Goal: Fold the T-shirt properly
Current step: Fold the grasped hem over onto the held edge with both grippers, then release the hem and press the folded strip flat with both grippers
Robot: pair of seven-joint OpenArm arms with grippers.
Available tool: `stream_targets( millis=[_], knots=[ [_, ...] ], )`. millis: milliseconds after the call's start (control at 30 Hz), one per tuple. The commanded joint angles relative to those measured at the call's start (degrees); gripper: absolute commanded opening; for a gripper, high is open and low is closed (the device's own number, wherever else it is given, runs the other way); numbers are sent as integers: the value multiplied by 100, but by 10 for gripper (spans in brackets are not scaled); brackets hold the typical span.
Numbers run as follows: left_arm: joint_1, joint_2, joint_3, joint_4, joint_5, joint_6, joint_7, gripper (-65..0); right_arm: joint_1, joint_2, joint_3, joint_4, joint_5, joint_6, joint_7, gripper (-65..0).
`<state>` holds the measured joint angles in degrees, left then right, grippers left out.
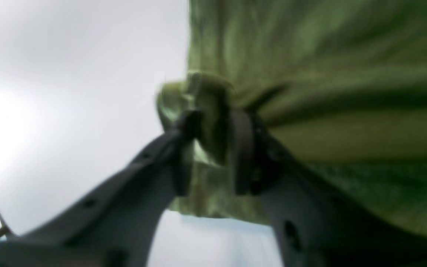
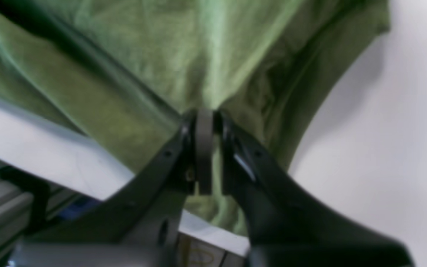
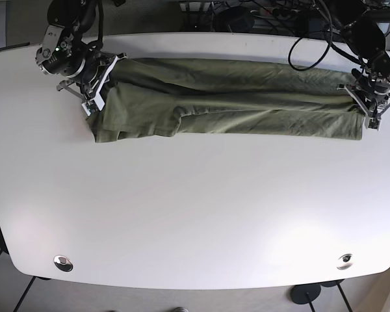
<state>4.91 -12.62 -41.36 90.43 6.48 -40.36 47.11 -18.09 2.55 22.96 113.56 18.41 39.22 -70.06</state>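
The olive-green T-shirt [image 3: 234,104] lies stretched in a long band across the far part of the white table [image 3: 195,214]. My left gripper [image 3: 367,109] is at the shirt's right end in the base view. In the left wrist view it [image 1: 208,126] is partly open around a bunched edge of the shirt [image 1: 328,74]. My right gripper [image 3: 94,97] is at the shirt's left end. In the right wrist view it [image 2: 204,126] is shut on a fold of the shirt [image 2: 161,55]. The left end of the shirt hangs in folds below the right gripper.
Black cables [image 3: 260,16] lie behind the table's far edge. Two metal grommets [image 3: 63,262] [image 3: 344,260] sit near the table's front corners. The table's edge and the frame below it show in the right wrist view [image 2: 20,148].
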Motion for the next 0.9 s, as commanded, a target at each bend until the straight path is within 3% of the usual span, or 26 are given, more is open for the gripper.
stream_targets(
  millis=[33,67,100,167,200,233,533,600,733,900],
  knots=[
    [-99,-114,-35,130,-46,36,-135,-418,-77,49,249,121,589,29,136,-523],
    [-99,-114,-17,130,-46,36,-135,-421,-77,49,478,121,923,29,136,-465],
    [-117,-114,-9,165,-46,36,-127,-419,-77,57,724,112,1398,-15,127,-354],
    [-117,-105,9,350,-46,36,-127,-419,-68,119,803,95,1732,-23,127,-230],
    [-126,-105,9,517,-46,36,-127,-418,37,181,785,86,1741,-32,127,-184],
    [-126,-96,9,614,-55,36,-127,-418,143,198,803,60,1706,-32,110,-185],
    [-135,-96,238,16,-55,36,-144,-419,802,101,495,-1136,1679,-32,118,-257],
    [-126,-96,238,-177,-55,36,-338,-419,969,-39,522,-1224,1635,-32,127,-346],
    [-91,-114,211,-582,-55,36,-645,-419,1066,-22,522,-1365,1635,-32,127,-620],
    [-117,-114,-114,-933,-55,36,-645,-419,582,-66,1040,-371,1679,-32,83,-631]
  ],
)
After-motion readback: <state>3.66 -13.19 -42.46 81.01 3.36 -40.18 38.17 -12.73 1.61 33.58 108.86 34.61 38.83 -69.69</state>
